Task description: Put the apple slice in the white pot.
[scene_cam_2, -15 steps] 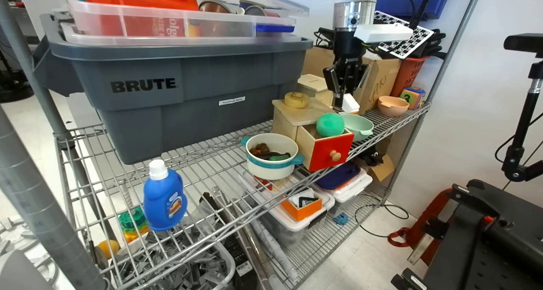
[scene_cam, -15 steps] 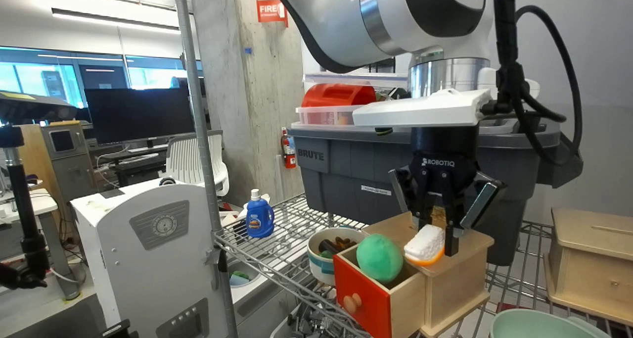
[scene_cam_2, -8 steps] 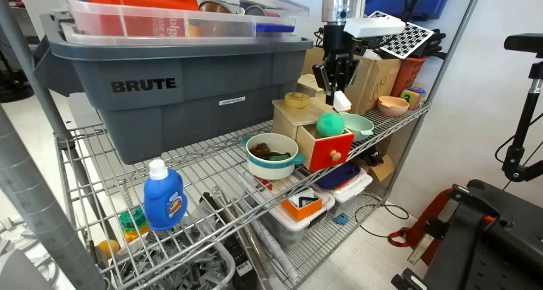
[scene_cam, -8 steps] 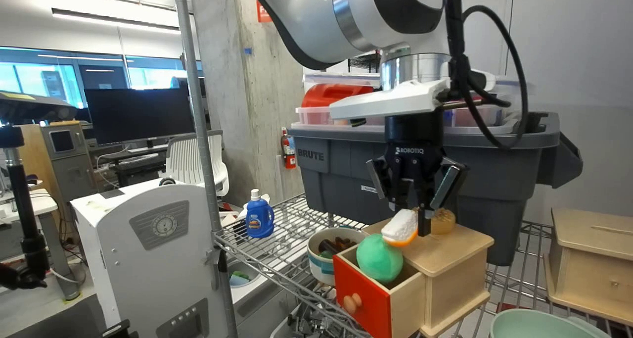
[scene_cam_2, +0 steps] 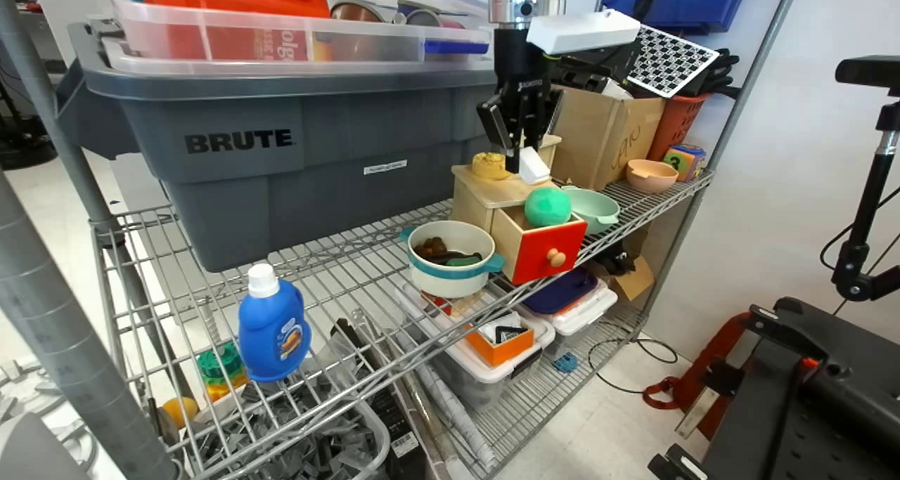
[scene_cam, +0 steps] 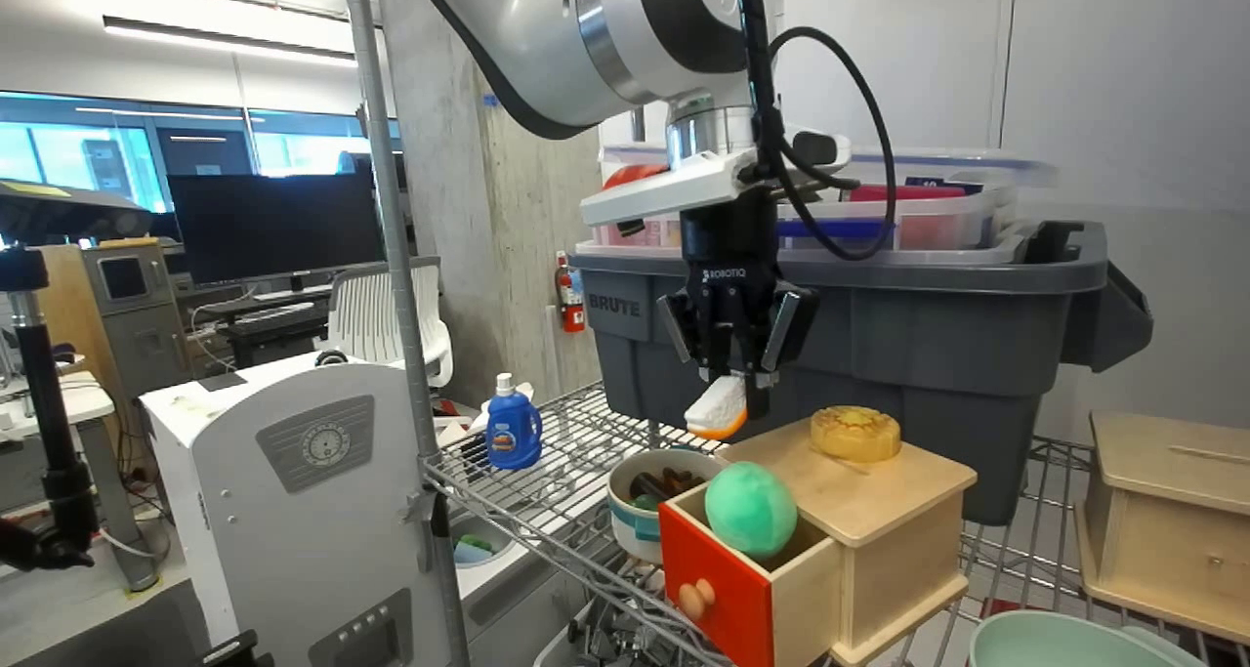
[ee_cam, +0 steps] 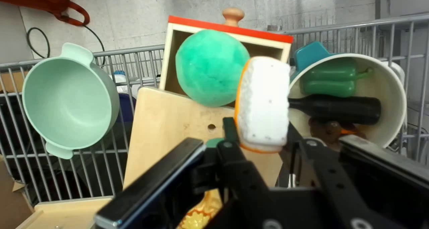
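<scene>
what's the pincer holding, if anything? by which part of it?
The apple slice, pinched in the pincer near one end, across from its orange-edged side to the opposite side; its other end juts out free.

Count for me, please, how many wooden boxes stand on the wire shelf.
2. The red-drawer box stands beside the grey bin; the plain box stands apart, at the right edge of an exterior view. More could be hidden behind the grey bin.
</scene>
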